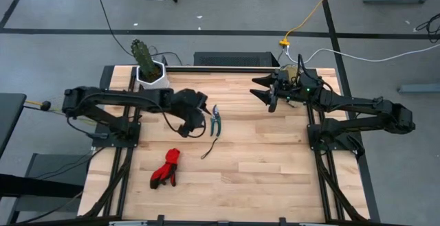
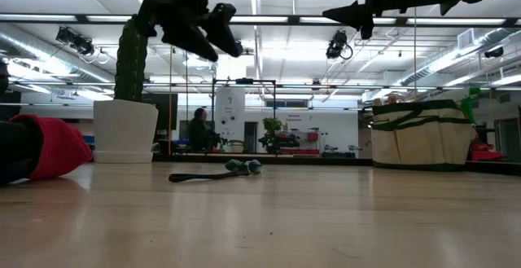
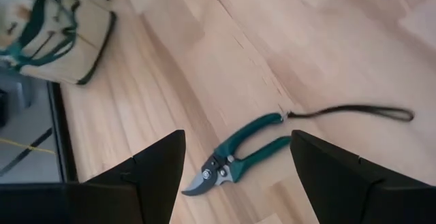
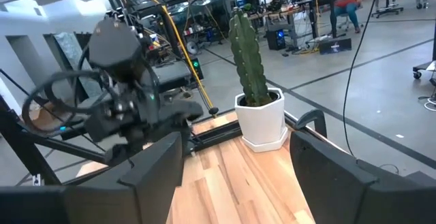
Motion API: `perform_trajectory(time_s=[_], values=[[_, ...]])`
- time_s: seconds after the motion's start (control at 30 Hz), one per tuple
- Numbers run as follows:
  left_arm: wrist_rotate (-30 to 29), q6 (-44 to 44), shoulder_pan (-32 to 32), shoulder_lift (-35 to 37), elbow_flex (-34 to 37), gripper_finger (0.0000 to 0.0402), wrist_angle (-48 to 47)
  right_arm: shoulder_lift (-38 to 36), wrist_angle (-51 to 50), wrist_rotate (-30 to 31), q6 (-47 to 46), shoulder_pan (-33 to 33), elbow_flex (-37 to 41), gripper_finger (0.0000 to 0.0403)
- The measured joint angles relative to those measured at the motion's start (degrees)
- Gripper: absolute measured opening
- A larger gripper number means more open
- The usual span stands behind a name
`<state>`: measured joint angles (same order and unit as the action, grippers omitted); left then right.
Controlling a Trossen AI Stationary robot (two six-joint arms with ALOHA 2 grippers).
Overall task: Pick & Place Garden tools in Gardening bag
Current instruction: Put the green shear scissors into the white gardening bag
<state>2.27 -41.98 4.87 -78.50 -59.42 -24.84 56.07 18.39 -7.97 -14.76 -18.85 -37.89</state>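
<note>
Shears, cord, gloves left on table beside bag; bag contents seemingly hidden. Both end effectors spread, empty: left end effector, right end effector.

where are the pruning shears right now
The pruning shears lie flat near the table's middle in the high view, just right of the open left gripper, with the thin dark cord trailing from their handles.

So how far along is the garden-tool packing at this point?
Early on. Something green pokes out of the gardening bag's far side, so one item may be packed. In hand: nothing; the left gripper hovers open over the pruning shears, apparently the next pick. The right gripper waits open near the bag. Left: the shears with their cord and the red gloves lie on the table.
</note>
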Motion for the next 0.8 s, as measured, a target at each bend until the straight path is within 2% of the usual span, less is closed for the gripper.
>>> perform_trajectory(time_s=[0.43,0.7,0.8], values=[[-0.09,-16.68,0.01,-5.72,0.00,0.0270,0.00,0.00,-0.09,-0.02,0.00,0.00,0.00,0.0276],[-0.34,-12.70,0.15,-5.72,0.00,0.0270,0.75,0.00,-0.11,-0.02,-1.43,0.00,0.00,0.0276],[-2.30,-12.08,-0.02,-5.72,0.00,0.0270,0.86,0.00,-0.11,0.00,-1.51,-0.02,0.00,0.0276]])
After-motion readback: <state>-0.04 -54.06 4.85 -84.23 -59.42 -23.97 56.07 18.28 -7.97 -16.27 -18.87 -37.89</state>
